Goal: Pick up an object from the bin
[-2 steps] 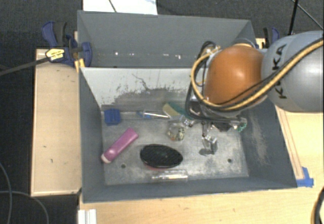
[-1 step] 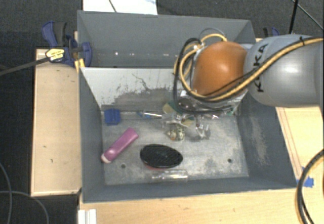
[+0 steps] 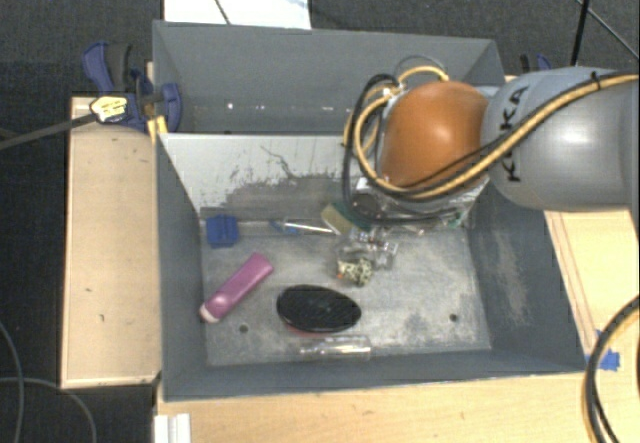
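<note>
Five or six loose things lie on the floor of the bin [image 3: 470, 281] — and my gripper [image 3: 360, 263] is low near the middle, under the orange wrist cover. Whether it is open or closed I cannot tell; the tip is too small and cluttered to read, and a pale speck at it may be part of me or a bit from the bin.

Nearest to me are a black oval [image 3: 318, 309], lying flat just beside the tip on the side of the front wall, and a tan scrap [image 3: 336, 218] just behind, close to a thin pen-like stick [image 3: 298, 227]. Well off to the left — a pink tube [image 3: 237, 287] and a small blue block [image 3: 221, 230].

I'd judge the black oval my likeliest pick. It looks stiff, smooth and low, so probably light but slippery, with little edge to bite on. It is best taken across its narrow width, at the middle, close to the floor. Gripped by the long ends, I reckon it would slide out.
</note>
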